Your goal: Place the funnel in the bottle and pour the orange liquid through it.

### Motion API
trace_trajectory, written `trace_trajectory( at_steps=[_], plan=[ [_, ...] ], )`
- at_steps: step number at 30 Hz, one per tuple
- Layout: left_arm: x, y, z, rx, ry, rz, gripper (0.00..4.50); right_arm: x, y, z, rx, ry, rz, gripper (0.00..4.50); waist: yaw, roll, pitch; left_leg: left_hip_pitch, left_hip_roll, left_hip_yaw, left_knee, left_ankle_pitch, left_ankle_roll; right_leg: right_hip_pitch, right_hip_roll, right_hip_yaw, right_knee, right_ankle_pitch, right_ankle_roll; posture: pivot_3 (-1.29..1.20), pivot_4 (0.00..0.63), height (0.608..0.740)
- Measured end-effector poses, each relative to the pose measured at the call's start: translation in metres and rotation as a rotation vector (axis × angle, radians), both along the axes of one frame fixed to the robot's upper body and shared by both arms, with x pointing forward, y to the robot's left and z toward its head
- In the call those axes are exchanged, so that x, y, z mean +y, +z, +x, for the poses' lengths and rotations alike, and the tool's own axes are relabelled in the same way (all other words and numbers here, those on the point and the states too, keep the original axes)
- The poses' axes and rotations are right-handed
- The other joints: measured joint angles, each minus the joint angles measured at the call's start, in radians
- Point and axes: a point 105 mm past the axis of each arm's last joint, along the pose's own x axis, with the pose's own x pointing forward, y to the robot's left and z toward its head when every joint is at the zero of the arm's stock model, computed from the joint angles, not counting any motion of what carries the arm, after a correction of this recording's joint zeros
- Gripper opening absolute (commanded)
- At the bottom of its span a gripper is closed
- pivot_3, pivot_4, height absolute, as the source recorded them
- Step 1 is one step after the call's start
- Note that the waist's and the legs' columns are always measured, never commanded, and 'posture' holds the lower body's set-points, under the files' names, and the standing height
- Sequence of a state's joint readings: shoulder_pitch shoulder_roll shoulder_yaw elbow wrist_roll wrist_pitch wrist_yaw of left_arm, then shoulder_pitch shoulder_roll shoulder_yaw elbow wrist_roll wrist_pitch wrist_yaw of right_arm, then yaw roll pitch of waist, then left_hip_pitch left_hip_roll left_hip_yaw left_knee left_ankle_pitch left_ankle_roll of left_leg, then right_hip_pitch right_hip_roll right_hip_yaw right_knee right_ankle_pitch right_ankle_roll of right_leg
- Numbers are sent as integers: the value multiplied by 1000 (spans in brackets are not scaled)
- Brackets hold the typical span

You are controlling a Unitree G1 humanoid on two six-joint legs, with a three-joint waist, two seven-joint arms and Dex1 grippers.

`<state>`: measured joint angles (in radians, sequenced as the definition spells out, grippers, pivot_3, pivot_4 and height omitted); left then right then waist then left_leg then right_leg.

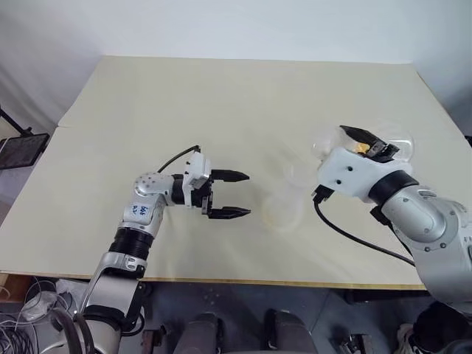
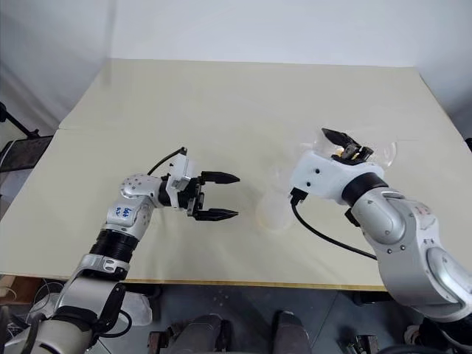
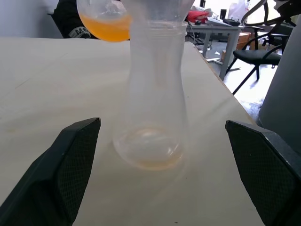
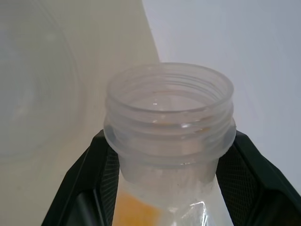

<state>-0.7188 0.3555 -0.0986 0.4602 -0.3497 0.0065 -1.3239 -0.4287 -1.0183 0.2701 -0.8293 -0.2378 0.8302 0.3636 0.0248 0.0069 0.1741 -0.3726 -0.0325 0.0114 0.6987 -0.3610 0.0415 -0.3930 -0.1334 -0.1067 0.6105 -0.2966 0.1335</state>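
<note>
Bottle (image 1: 282, 209) centre frame, just right of gaping left gripper (image 1: 230, 195); right gripper (image 1: 371, 145) clamps flask with orange liquid (image 3: 106, 29).

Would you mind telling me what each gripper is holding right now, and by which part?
The right gripper grips the round vessel of orange liquid by its threaded neck. The left gripper is open and holds nothing.
</note>
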Motion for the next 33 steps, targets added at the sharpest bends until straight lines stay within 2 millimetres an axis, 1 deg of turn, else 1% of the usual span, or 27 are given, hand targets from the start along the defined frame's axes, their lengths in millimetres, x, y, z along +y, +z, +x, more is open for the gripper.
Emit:
trace_trajectory(
  at_steps=[9, 12, 18, 26, 30, 33],
  plan=[
    [0, 0, 0, 2, 0, -1, 4500, 3, 9, -3, -54, 12, -106, 2453, 0, 0, 0, 0, 0, 0, 0, 0, 0, 0, 0, 0, 0, 0, 0, 0, 150, 740],
    [-1, 0, 0, 2, -1, -1, 4500, 4, 7, -5, -56, 25, -139, 2453, 0, 0, 0, 0, 0, 0, 0, 0, 0, 0, 0, 0, 0, 0, 0, 0, 150, 740],
    [-1, 0, 0, 1, -1, -1, 4500, 4, -5, -10, -45, 48, -202, 2453, 0, 0, 0, 0, 0, 0, 0, 0, 0, 0, 0, 0, 0, 0, 0, 0, 150, 740],
    [-1, 0, 0, 0, -1, -1, 4500, 6, -5, -13, -95, 77, -276, 2453, 0, 0, 0, 0, 0, 1, 0, 0, 0, 0, 1, 0, 0, 0, 0, 0, 150, 740],
    [-1, 1, 0, 0, -1, 0, 4500, 5, 2, -14, -133, 77, -303, 2453, 0, 0, 0, 0, 0, 0, 0, 0, 0, 0, 1, 0, 0, 0, 0, 0, 150, 740],
    [-1, 3, 1, -8, -3, 1, 4500, 7, 3, -14, -148, 87, -322, 2453, 0, 0, 0, 0, 0, 0, 0, 0, 0, 0, 1, -1, 0, 0, 0, 0, 150, 740]
  ],
)
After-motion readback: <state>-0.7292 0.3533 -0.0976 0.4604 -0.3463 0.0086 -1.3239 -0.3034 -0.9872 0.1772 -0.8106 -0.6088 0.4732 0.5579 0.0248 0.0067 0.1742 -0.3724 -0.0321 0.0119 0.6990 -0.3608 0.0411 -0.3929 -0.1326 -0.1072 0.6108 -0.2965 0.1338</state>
